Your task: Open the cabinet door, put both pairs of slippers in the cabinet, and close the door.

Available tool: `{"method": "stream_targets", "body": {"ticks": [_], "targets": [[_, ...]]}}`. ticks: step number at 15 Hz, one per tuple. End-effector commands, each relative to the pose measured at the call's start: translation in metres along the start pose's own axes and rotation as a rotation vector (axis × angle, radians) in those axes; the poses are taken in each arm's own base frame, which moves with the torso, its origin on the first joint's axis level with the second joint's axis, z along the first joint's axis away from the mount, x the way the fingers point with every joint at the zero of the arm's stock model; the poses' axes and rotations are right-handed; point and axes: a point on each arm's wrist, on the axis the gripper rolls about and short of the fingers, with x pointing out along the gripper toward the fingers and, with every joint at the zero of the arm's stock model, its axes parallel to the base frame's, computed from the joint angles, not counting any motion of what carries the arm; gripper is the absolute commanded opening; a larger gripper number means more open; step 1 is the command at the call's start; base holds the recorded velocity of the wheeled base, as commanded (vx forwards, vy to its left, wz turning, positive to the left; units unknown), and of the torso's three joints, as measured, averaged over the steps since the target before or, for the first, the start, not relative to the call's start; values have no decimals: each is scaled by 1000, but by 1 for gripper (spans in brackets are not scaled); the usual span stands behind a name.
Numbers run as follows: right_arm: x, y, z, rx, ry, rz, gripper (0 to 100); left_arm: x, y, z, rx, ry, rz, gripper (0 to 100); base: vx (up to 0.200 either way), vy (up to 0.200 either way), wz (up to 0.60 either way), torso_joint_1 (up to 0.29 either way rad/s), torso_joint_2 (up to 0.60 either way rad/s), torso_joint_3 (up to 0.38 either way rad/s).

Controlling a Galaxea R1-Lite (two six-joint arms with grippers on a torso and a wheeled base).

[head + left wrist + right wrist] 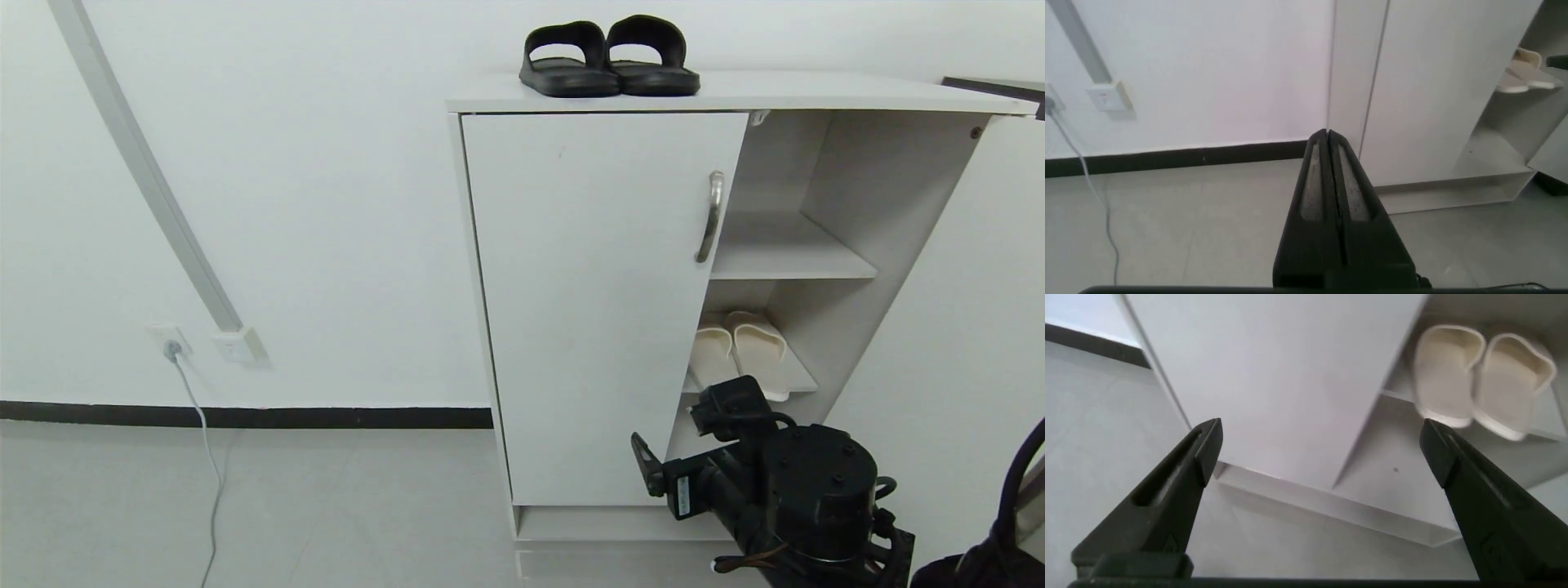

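Observation:
A white cabinet point(596, 310) stands against the wall, its left door shut with a metal handle point(712, 216). Its right door point(963, 327) is swung wide open. A pair of black slippers point(611, 59) rests on the cabinet top. A pair of cream slippers point(739, 351) point(1482, 371) point(1527, 69) lies on the lower shelf inside. My right gripper point(1319, 429) point(682, 441) is open and holds nothing, low down in front of the cabinet near that shelf. My left gripper point(1327, 139) is shut on nothing, out over the floor left of the cabinet.
The shelf point(784, 253) above the cream slippers is bare. A wall socket with a grey cable point(170, 347) and a slanted white conduit point(139, 163) are on the wall to the left. Open tiled floor point(286, 506) lies left of the cabinet.

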Motion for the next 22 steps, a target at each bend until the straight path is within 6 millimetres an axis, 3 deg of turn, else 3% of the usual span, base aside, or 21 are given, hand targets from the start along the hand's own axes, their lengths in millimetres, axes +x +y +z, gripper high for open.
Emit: {"method": "stream_targets", "body": {"ticks": [1,17,22], "targets": [[0,0,0,-2,1,0,100,0,0,0,1,1,0,0,0,0,0,0,0,0],[-2,1,-2,-8,7,6,100,0,0,0,1,1,0,0,0,0,0,0,0,0],[-3,2,-2,-9,7,10,100,0,0,0,1,1,0,0,0,0,0,15,-265,-316]]}}
